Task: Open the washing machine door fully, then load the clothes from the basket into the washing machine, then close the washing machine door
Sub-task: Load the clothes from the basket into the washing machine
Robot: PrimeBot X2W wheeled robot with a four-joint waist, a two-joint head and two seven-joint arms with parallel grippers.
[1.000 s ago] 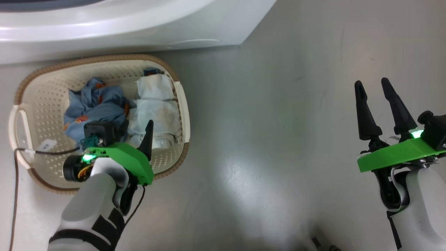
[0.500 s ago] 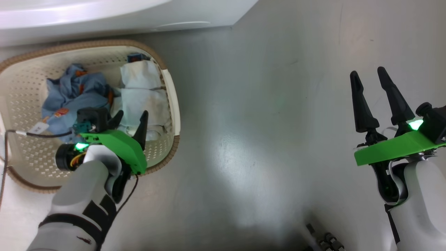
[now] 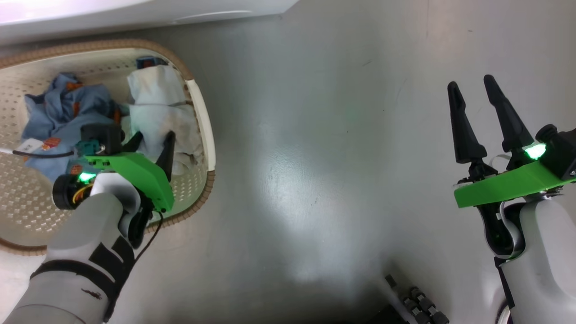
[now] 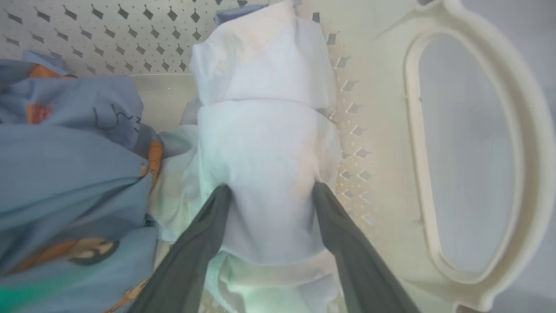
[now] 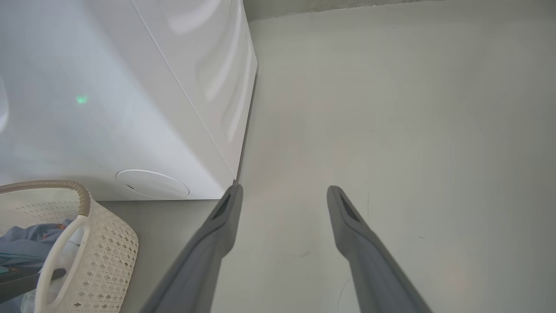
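Note:
The cream basket [image 3: 201,118] sits on the floor at the left, just in front of the white washing machine [image 3: 135,11]. In it lie the clothes: a light blue printed garment [image 3: 58,108] and a white one [image 3: 155,99]. My left gripper [image 3: 154,137] is open, down inside the basket. In the left wrist view its dark fingers [image 4: 204,234] straddle a fold of the white garment [image 4: 260,143], touching it on both sides, with the blue garment [image 4: 65,161] to their left. My right gripper [image 3: 470,83] hangs open over bare floor at the right. The washing machine door is out of view.
The right wrist view shows the right gripper [image 5: 282,189] open above grey floor, beside the machine's front corner [image 5: 236,165]. The round service cover [image 5: 152,183] and the basket's end [image 5: 104,256] are to its left. The basket's handle slot [image 4: 530,143] lies right of the left fingers.
The head camera has swung, so the whole scene slid left and up. My left gripper went further into the basket, and both its fingers now bracket the white garment. The right gripper kept its pose.

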